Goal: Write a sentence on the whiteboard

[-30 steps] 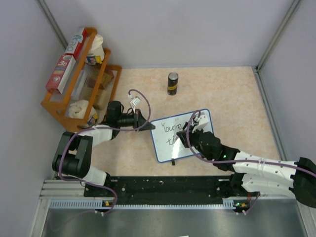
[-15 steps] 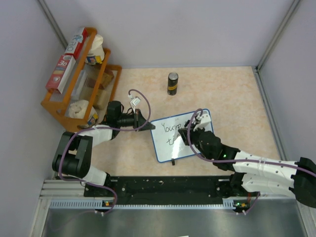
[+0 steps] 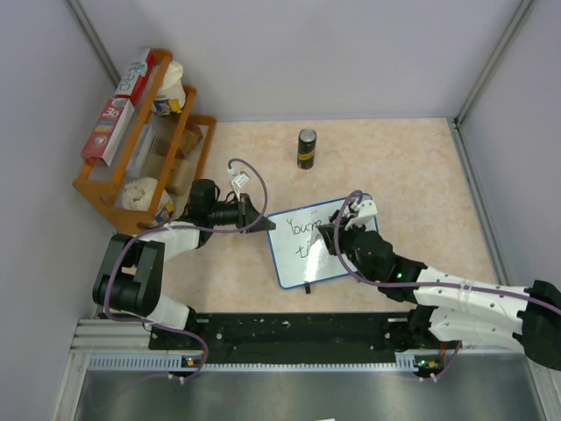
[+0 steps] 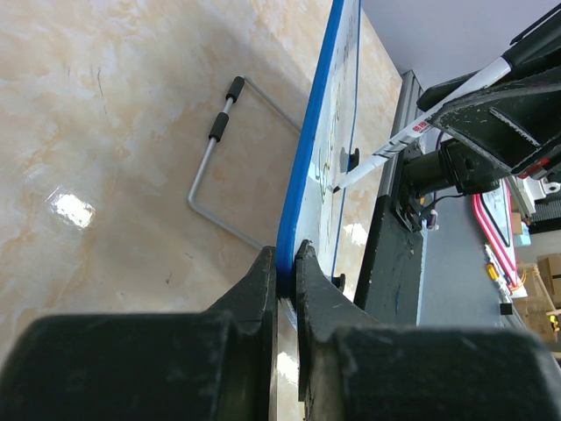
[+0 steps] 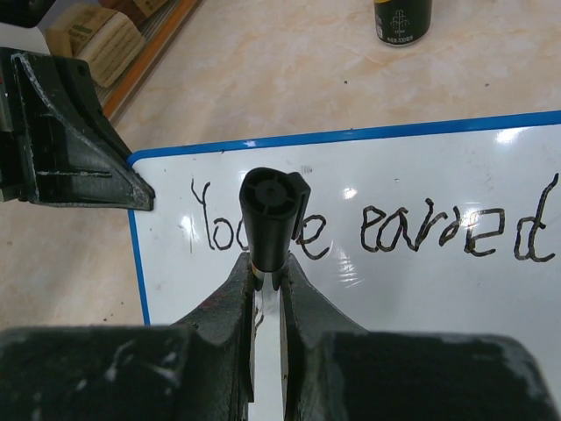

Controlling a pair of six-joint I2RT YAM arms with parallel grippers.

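Whiteboard (image 3: pixel 296 266) pinched — left hand (image 4: pixel 285 261), marker (image 5: pixel 268 209) — right hand (image 5: pixel 267 279)

In the top view, the left arm (image 3: pixel 145 263), at eight o'clock, has black joint housings and white link shells. A thin purple cable (image 3: pixel 235 161) loops above it to a white plug (image 3: pixel 238 180). The right arm (image 3: pixel 465 303), at four o'clock, is mostly ribbed white shell with black joints, a purple cable along it and a small green light (image 3: pixel 397 274). The left gripper (image 4: pixel 286 254) has matte black wedge fingers. The right gripper (image 5: pixel 266 263) is black too, with pale scuffs.
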